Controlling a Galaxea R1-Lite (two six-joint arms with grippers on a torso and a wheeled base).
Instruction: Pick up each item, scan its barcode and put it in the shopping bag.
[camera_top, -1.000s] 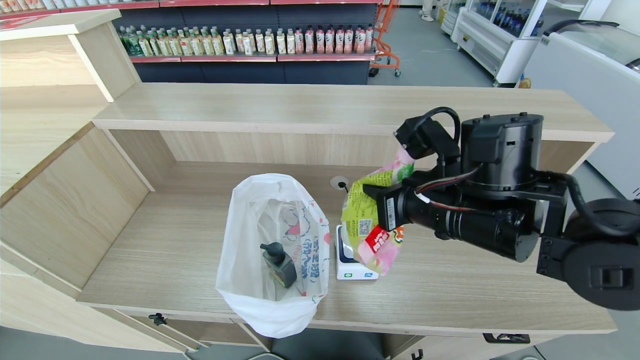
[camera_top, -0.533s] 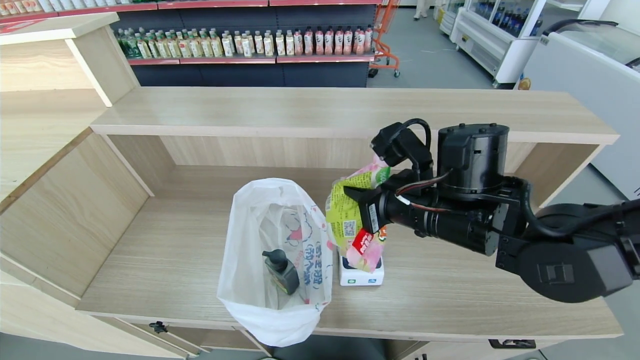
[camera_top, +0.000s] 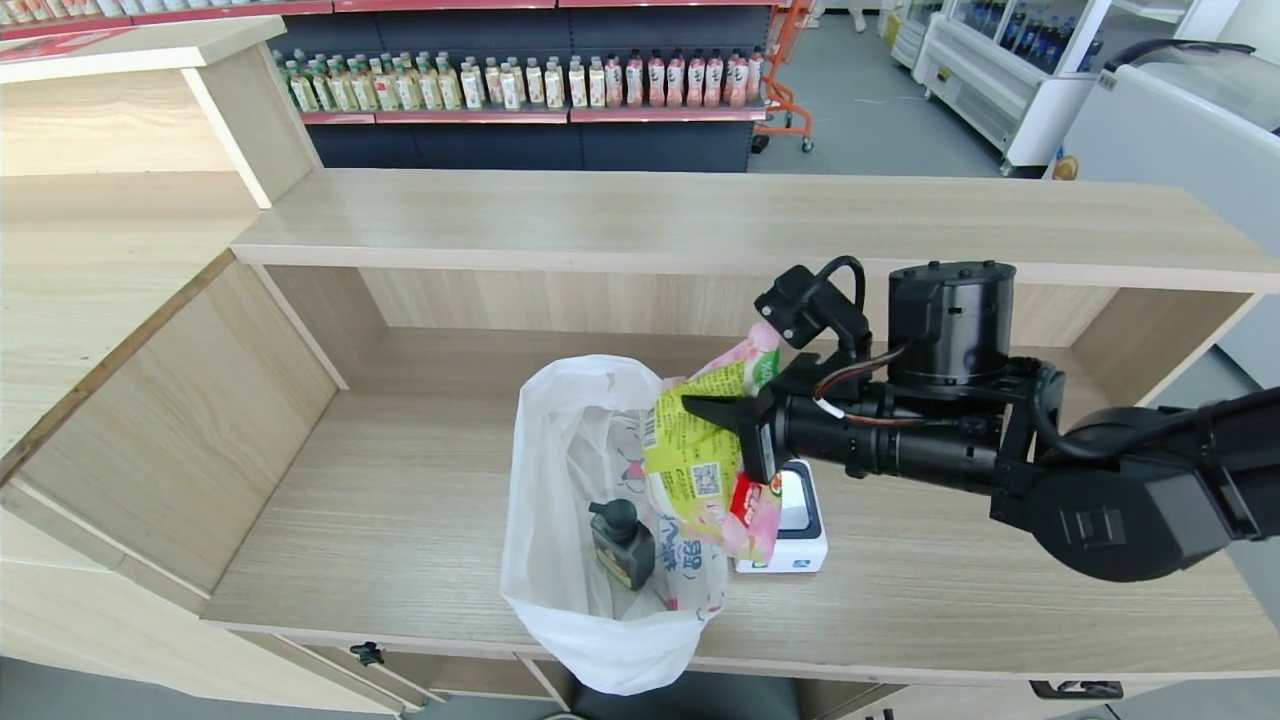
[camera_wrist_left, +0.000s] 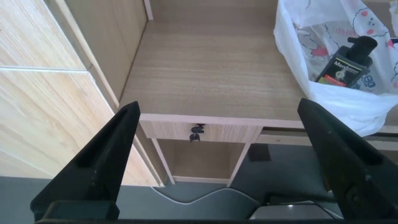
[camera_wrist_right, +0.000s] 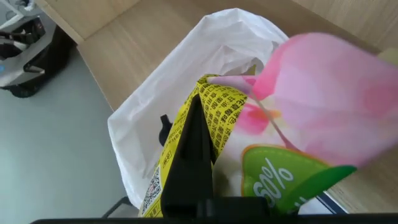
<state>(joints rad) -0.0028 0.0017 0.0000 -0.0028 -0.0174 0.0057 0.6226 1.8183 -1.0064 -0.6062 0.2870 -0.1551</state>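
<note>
**Packet held over the bag mouth, drop not yet made**

The right gripper (camera_top: 725, 430) is clamped on a yellow-green and pink snack packet (camera_top: 700, 475), with one dark finger across its face. The packet hangs tilted, partly over the right rim of the white shopping bag (camera_top: 555, 420) and partly in front of the white scanner (camera_top: 800, 515). That placement probably means the scan is done and this is the bagging step (a guess from position only).

The bag stands open on the wooden counter (camera_top: 400, 520), its mouth slumped toward the counter's front edge. A dark pump bottle (camera_top: 620, 545) stands inside it, so one item is already bagged.

The left gripper (camera_wrist_left: 217, 146) hangs well above counter height, out past the counter's front edge, fingers spread wide and holding nothing, out of the way near the drawer latch (camera_wrist_left: 197, 132).

What's in the way:
- The bag's soft right rim is directly under the packet and could fold in or catch it.
- The scanner is just beside the bag, so a short release may land the packet on it.
- The raised ledge (camera_top: 700, 215) behind is well apart and no issue.
</note>
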